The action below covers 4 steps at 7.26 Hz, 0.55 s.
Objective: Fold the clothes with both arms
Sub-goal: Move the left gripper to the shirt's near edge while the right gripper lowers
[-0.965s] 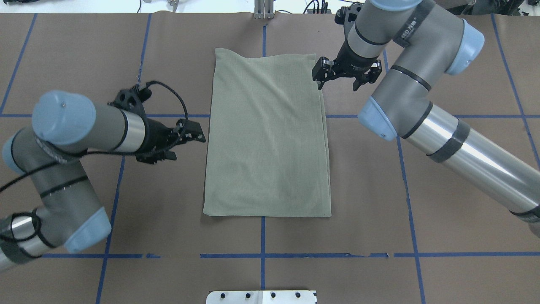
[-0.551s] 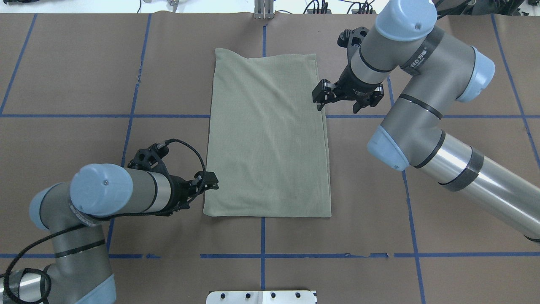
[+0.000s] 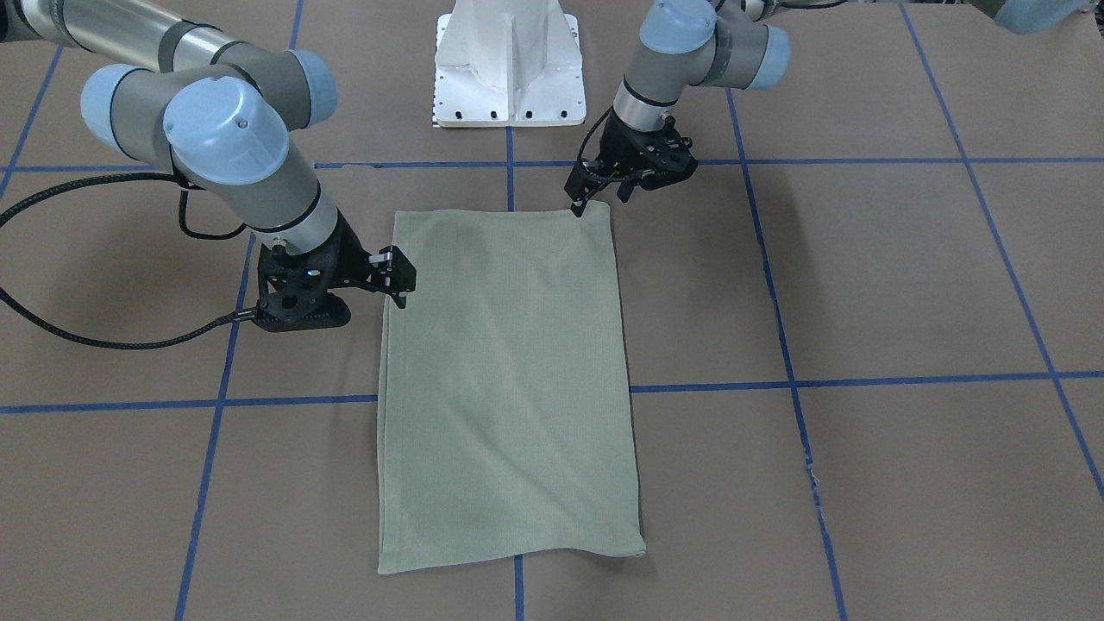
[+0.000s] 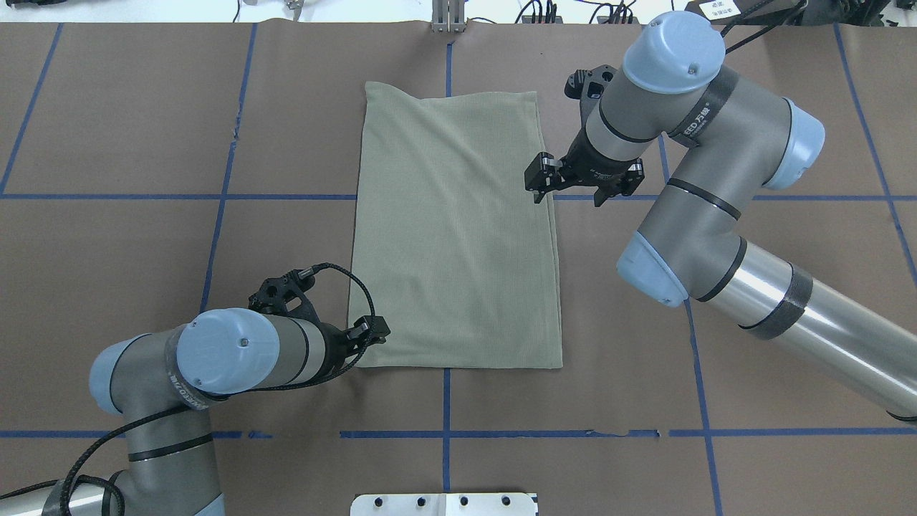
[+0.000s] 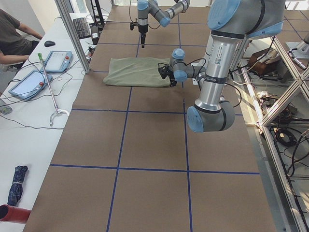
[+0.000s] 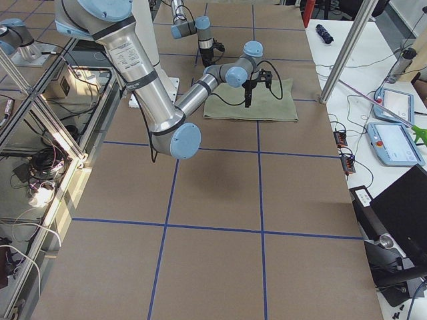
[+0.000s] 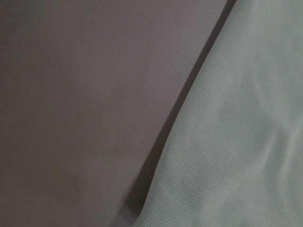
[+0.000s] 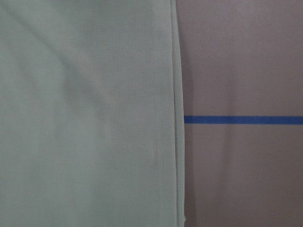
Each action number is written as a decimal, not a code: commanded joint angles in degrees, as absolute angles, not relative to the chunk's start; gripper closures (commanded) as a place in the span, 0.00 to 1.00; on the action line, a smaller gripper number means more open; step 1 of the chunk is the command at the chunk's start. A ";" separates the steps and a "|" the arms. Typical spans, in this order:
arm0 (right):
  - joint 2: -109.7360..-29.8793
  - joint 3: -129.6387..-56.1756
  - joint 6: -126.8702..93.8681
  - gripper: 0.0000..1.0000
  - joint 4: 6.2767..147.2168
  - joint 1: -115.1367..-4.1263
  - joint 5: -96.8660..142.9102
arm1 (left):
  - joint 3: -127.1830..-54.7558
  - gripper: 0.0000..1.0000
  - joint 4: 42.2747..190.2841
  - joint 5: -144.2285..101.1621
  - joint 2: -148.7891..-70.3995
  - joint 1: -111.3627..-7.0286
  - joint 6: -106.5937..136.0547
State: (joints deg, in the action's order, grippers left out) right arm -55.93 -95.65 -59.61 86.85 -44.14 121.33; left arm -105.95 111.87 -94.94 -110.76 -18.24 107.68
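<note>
**Both grippers wide open at the folded shirt's edges**

Nearest the robot, the left gripper [image 3: 599, 200] hangs low with its jaws spread wide. One finger [image 4: 378, 331] stands over the near edge of the shirt [image 4: 451, 236], just inside its left corner, and the other is off the cloth. I cannot tell whether that finger touches the fabric. From this gripper the shirt, folded into a smooth long rectangle, runs away and to its right across the table [image 4: 143, 143]. The left wrist camera shows the cloth's edge crossing slantwise, with bare table beside it.

Farther out, the right gripper [image 4: 569, 192] points down, also spread wide. Its inner finger is over the shirt's right edge and its outer finger over bare table, where a blue line [image 4: 845, 197] runs off to its right. Directly below it the edge shows stacked layers. The shirt's far edge lies beyond this gripper.
</note>
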 commanded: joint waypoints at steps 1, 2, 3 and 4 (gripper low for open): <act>-56.16 -95.45 -59.59 0.00 86.84 -43.95 121.29 | -102.94 0.04 111.80 -93.78 -112.23 -18.19 107.40; -56.25 -95.45 -59.59 0.00 86.84 -43.95 121.38 | -102.40 0.11 111.80 -93.87 -113.19 -18.19 107.40; -56.25 -95.36 -59.59 0.00 86.84 -43.95 121.38 | -102.57 0.26 111.71 -94.04 -113.55 -18.28 107.58; -56.51 -95.45 -59.59 0.00 86.75 -43.95 121.38 | -102.92 0.50 111.71 -94.13 -113.55 -18.28 107.58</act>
